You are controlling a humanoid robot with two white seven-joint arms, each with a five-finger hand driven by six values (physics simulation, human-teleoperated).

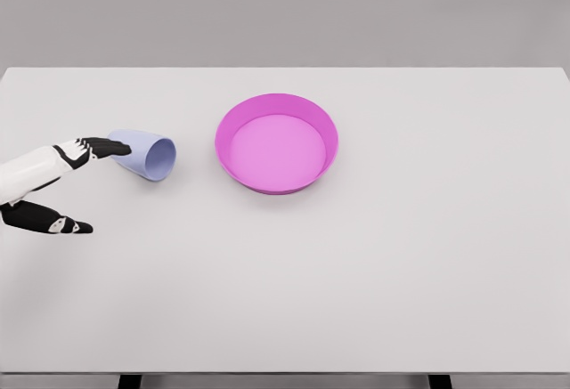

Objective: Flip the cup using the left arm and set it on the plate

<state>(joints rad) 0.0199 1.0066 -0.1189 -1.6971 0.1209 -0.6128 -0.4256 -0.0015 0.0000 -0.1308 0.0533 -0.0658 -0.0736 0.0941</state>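
Observation:
A pale blue cup (149, 154) lies on its side on the white table, its open mouth facing right toward the plate. The magenta plate (277, 142) sits right of it, near the table's middle, with a raised rim. My left hand (78, 184) comes in from the left edge, open, with dark fingers (105, 148) stretched toward the cup's closed base and the thumb (62, 224) held lower, apart from it. The fingertips reach the cup's left end; I cannot tell whether they touch. Nothing is in the hand. The right arm is out of view.
The white table (401, 273) spans the view, its far edge against a grey wall and its front edge near the bottom of the picture. Dark table legs show at the bottom edge.

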